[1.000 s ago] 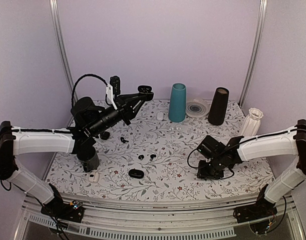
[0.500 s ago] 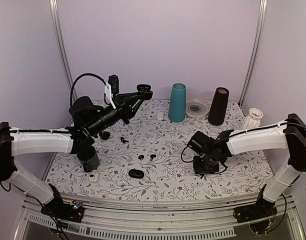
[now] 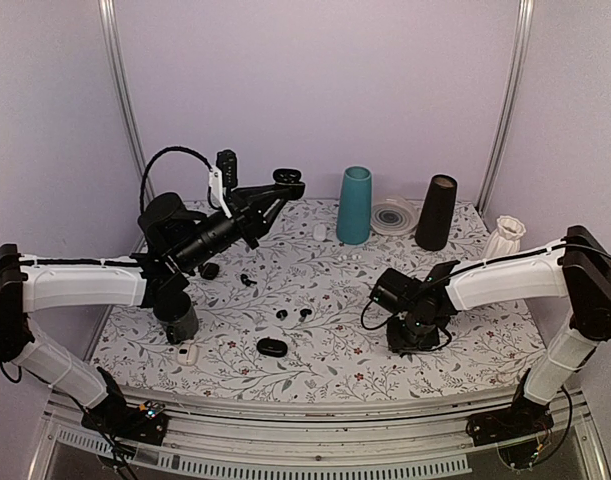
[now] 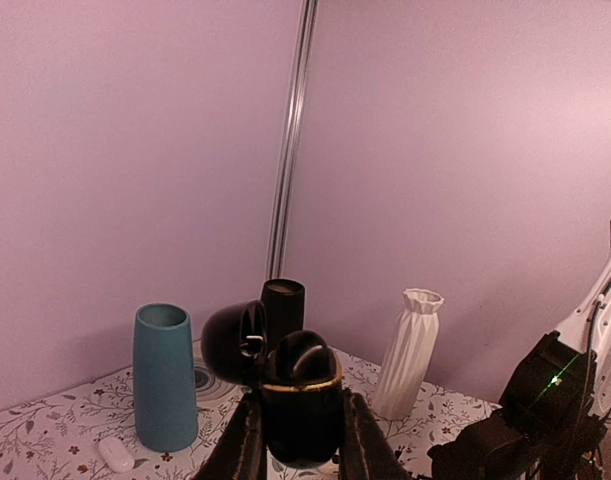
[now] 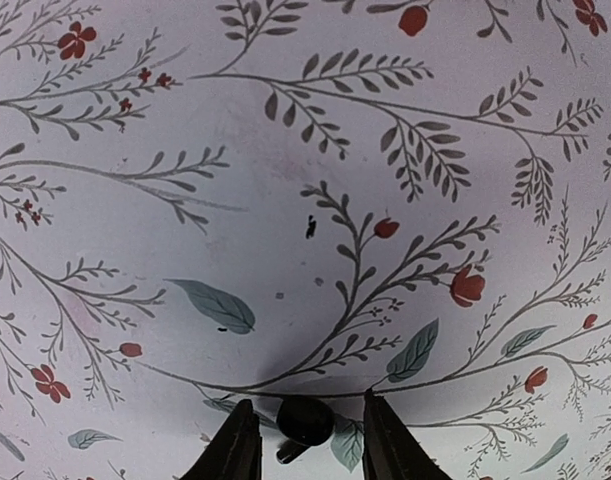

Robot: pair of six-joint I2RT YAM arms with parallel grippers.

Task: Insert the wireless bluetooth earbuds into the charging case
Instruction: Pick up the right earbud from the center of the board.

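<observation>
A glossy black earbud [image 5: 305,420] is straddled by the spread right gripper [image 5: 309,406]; an open black case [image 4: 301,420] is pinched by the left gripper [image 4: 299,402].

Plain walls [image 3: 315,80] of a pale lilac colour close the space at the back and on both sides. 2 thin metal posts stand where the panels meet, the left post [image 3: 120,90] in the upper left of the top view and the right post [image 3: 507,90] in the upper right. The table [image 3: 335,280] fills the lower half of that view. It carries a white cloth [image 5: 285,150] printed with grey twigs, grey-blue leaves and small red flowers. A grey metal rail [image 3: 315,420] runs along the near edge at the bottom. The light is soft and even, and the shadows on the cloth are weak.
</observation>
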